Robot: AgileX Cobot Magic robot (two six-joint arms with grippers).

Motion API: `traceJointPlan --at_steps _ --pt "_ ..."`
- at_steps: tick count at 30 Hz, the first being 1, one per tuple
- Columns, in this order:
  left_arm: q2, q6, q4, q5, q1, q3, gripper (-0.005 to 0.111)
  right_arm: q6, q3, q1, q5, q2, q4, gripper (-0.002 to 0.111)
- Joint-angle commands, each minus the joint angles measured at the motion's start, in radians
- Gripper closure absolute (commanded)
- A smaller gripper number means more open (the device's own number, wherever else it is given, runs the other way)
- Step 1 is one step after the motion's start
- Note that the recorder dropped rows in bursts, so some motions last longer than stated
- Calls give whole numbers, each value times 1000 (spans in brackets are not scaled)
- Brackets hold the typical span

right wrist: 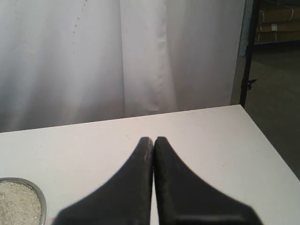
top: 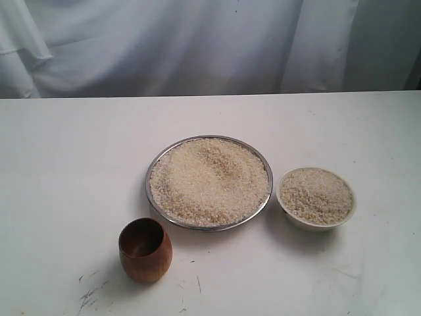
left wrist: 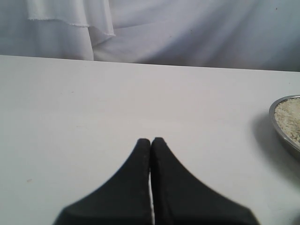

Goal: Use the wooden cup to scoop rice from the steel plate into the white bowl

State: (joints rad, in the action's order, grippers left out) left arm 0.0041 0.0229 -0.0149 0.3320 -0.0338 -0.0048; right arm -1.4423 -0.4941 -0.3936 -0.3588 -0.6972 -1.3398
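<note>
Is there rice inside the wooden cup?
No, the wooden cup stands upright and empty, showing only its bare brown inside.

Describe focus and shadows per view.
Exterior view: soft light; wooden cup and white bowl sharp, with faint shadows. Left wrist view: left gripper blurs near the lens; steel plate casts a soft shadow. Right wrist view: right gripper blurs likewise; curtain crisp.
</note>
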Motion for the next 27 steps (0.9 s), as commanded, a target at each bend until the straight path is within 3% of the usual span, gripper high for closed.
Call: traceJointPlan --at_steps 1,7,11,15,19,27 --pt "-4 1 -2 -13 -2 5 107 -8 61 6 -3 61 1 108" --pt "-4 1 -2 -13 -2 5 107 -8 193 15 -5 203 72 108" --pt "-4 1 -2 -13 -2 5 107 38 313 83 13 318 216 108" --pt "-4 1 -2 -13 -2 5 107 257 465 203 117 489 392 108" --pt "-4 1 -2 -13 -2 5 107 454 494 249 158 603 608 108" --pt "-4 1 -2 -13 -2 5 107 497 494 249 167 630 601 108"
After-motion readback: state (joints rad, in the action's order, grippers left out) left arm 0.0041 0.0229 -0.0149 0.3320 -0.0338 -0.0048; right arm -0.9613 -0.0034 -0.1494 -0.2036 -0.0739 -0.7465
